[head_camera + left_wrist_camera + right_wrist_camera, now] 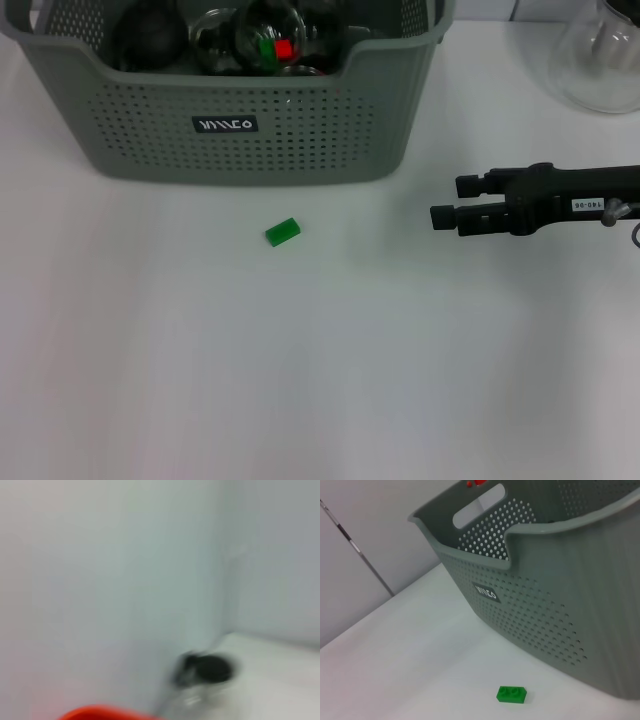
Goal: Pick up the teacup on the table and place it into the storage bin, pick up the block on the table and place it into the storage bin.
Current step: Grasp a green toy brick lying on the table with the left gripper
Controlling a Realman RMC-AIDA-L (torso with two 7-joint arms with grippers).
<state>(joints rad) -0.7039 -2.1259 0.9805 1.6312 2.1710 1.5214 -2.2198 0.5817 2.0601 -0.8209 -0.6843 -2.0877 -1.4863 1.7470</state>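
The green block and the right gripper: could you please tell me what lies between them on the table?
Nothing: in the head view only bare white table separates the green block from the right gripper.

- storage bin (150,120): grey-green, walls dotted with rows of small round holes
- label (225,125) on its front: black with white marks
- block (283,232): bright green, studded top seen from the right wrist
- table (300,380): plain white
- right gripper (440,201): black, with a small white tag
- small red and green bits showed inside the bin
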